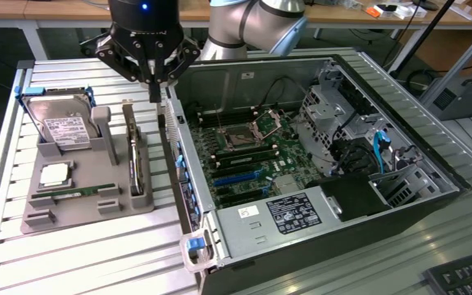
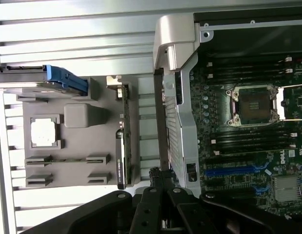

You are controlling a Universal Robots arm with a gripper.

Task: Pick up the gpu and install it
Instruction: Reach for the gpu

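Over on the grey tray is where the gpu sits. It's standing on its long edge in a slot along the side of the tray closest to the computer case, running lengthwise. From the wrist view it reads as a thin strip, tan at one end and dark at the other (it's edge-on, so I can't make out much more than that). My gripper is pinched fully together with nothing between the fingers, so no, I'm not holding the card. My fingertips hang just off the card toward the exterior view's right, over the narrow gap between the tray and the case's silver wall, and as far as I can tell they're clear of both. The same tray also has a hard drive with a white label propped up at one end, a square cpu in its pocket, and a skinny green memory stick standing on its long edge. The case is lying open side up with the green motherboard exposed, and everything sits on a slatted metal table
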